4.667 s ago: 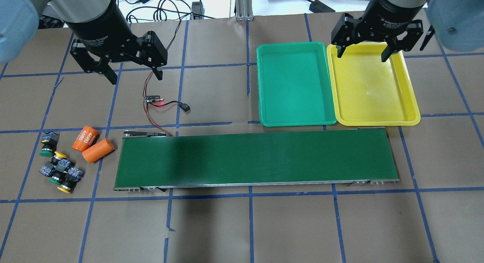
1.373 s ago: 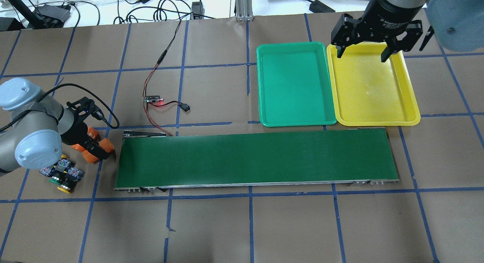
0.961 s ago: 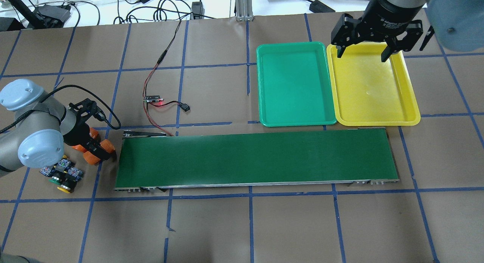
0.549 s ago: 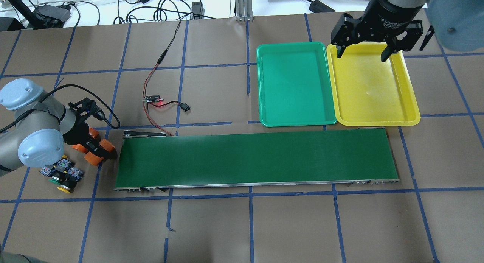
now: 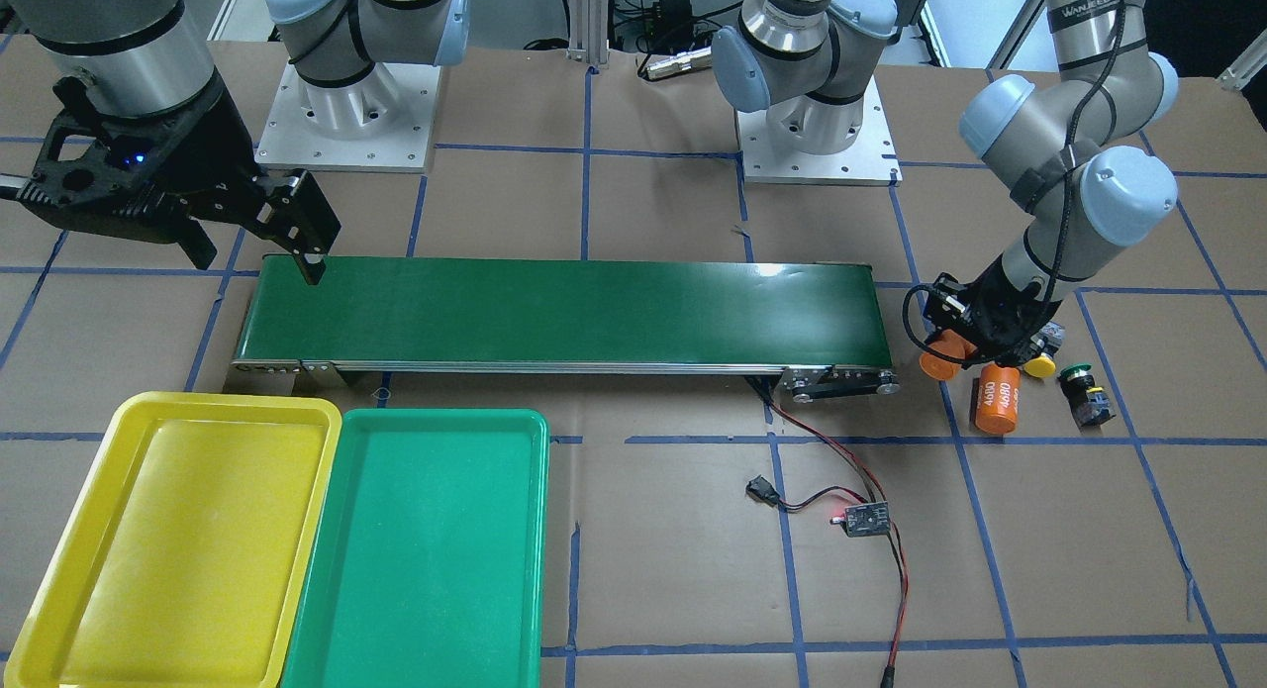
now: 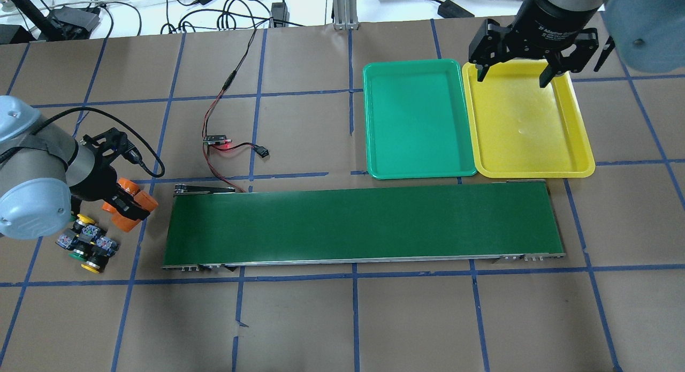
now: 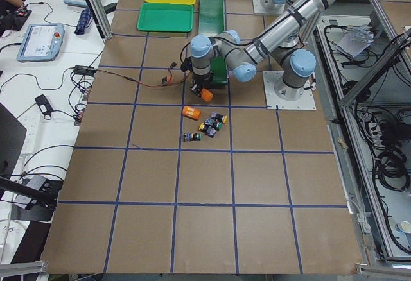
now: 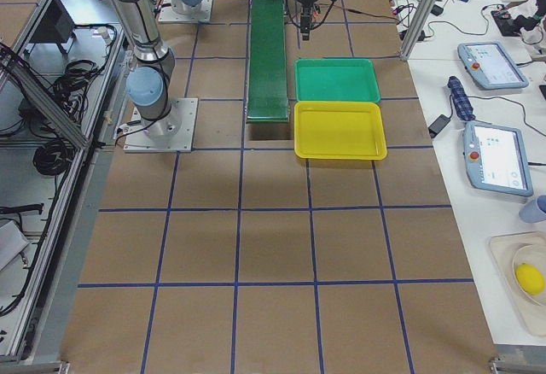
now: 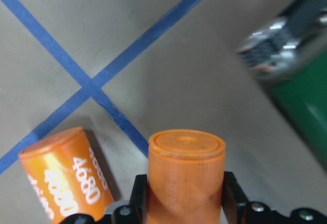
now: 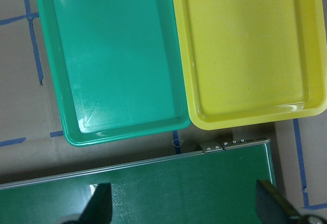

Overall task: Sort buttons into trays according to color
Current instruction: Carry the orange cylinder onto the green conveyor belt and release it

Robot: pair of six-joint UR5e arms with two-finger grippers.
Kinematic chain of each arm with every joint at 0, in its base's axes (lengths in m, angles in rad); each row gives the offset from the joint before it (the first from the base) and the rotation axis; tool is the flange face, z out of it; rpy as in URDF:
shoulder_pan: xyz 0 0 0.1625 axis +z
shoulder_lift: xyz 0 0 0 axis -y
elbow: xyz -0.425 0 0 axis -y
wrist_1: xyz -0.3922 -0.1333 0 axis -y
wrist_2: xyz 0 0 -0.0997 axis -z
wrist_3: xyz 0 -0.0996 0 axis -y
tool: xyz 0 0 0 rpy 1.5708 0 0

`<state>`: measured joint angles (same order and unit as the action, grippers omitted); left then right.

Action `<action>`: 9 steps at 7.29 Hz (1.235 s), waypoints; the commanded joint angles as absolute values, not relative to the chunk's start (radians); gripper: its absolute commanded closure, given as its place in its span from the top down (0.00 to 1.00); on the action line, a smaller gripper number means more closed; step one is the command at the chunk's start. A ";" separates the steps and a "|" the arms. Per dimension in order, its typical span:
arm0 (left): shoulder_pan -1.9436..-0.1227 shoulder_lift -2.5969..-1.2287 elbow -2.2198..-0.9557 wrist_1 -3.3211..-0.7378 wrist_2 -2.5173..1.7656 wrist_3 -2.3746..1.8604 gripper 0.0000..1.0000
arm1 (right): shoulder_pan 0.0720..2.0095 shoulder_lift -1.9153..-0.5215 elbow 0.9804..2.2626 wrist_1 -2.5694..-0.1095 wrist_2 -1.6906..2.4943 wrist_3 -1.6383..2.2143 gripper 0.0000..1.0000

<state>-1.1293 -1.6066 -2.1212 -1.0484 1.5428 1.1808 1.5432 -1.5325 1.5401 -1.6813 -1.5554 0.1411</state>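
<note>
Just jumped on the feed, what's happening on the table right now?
The left gripper is shut on an orange cylinder, not a button, by one end of the conveyor belt. A second cylinder and the buttons lie nearby, unsorted. The right gripper hangs open. The green tray and yellow tray are empty.

Yellow- and green-capped buttons [image 6: 88, 242] lie clustered; green tray [image 6: 417, 120] abuts yellow tray [image 6: 527, 120].
</note>
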 commanded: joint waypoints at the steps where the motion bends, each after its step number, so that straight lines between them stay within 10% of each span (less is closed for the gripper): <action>1: -1.253 -1.493 -2.111 -1.178 1.545 1.181 0.07 | 1.543 -1.531 1.540 -1.681 -1.555 0.141 1.00; 8: -1.611 -1.502 -2.157 -1.148 1.585 1.180 0.01 | 1.543 -1.529 1.540 -1.681 -1.555 0.141 1.00; 9: -1.611 -1.505 -2.166 -1.132 1.583 1.167 0.30 | 1.543 -1.529 1.540 -1.681 -1.554 0.141 1.00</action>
<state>-1.5990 -1.5012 -2.1526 -1.1490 1.5836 1.1780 1.5432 -1.5297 1.5401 -1.6812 -1.5547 0.1411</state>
